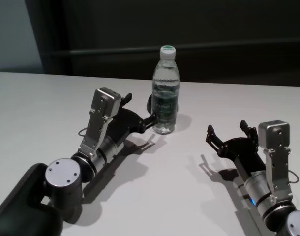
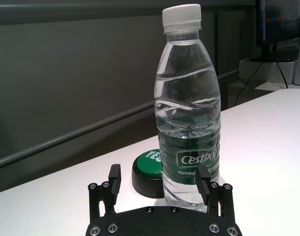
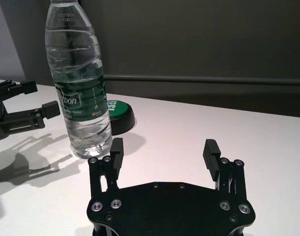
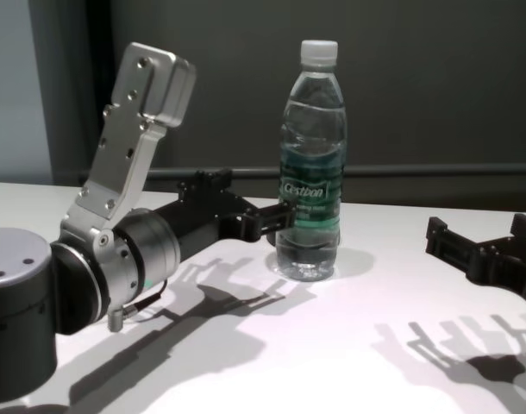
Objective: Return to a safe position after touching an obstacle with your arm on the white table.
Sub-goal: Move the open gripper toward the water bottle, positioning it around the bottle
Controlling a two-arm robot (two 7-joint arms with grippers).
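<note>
The clear water bottle [image 1: 165, 93] with a white cap and green label stands upright at the back middle of the white table [image 1: 42, 98]. My left gripper [image 1: 140, 108] is open just left of the bottle, low over the table. One fingertip [image 4: 280, 216] reaches the bottle's label, and I cannot tell whether it touches. In the left wrist view the bottle [image 2: 189, 113] stands right before that finger [image 2: 204, 178]. My right gripper [image 1: 227, 129] is open and empty, well to the right of the bottle and nearer me. The right wrist view shows the bottle [image 3: 78, 88] off to one side.
A low dark stub with a green top [image 2: 146, 169] sits on the table right behind the bottle, also seen in the right wrist view [image 3: 118, 112]. A dark grey wall with a horizontal rail [image 1: 238, 46] runs behind the table's far edge.
</note>
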